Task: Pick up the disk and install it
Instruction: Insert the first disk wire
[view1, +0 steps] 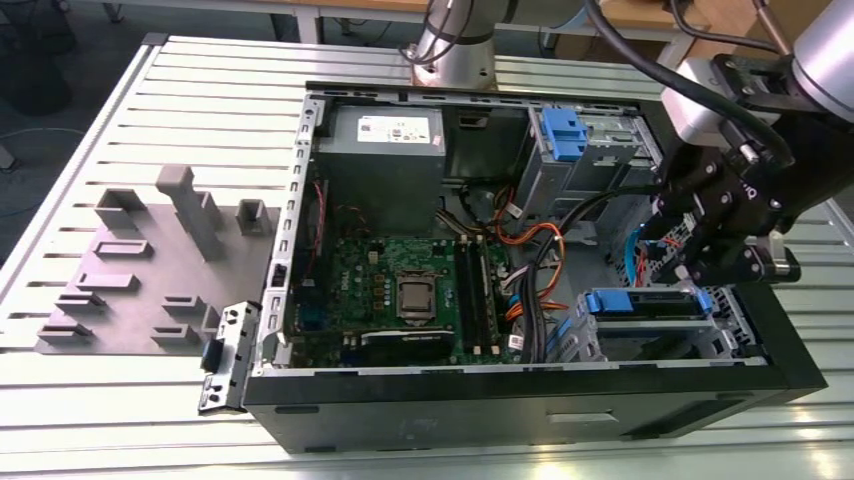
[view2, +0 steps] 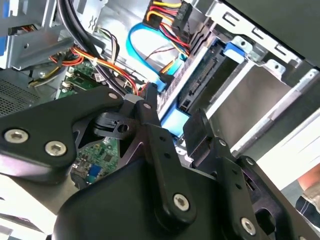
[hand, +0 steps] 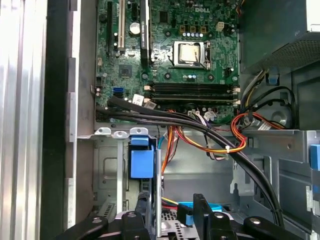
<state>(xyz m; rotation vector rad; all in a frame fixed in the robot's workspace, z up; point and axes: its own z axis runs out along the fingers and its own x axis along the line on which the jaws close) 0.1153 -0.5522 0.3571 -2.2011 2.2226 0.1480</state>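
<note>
The disk (view2: 200, 87) stands on edge in the drive bay of the open computer case (view1: 534, 400), at the exterior view's right. Its dark connector edge and a blue side rail (view2: 172, 122) show in the second wrist view. My gripper (view2: 175, 125) straddles it, one black finger (view2: 150, 117) against each side of the rail, but it is not yet shut on the disk. In the exterior view the gripper (view1: 701, 265) hangs over that bay and leaves the disk in view. In the first wrist view the gripper (hand: 171, 212) has a thin metal bay wall (hand: 158, 185) between its fingers.
Orange, black and blue cables (view1: 534, 260) cross the case beside the bay. The motherboard (view1: 400, 290) lies in the middle and a grey power-supply box (view1: 384, 135) at the back. Blue-latched cages (view1: 561, 135) (view1: 627, 302) flank the gripper. A grey fixture plate (view1: 147, 260) sits at the exterior view's left.
</note>
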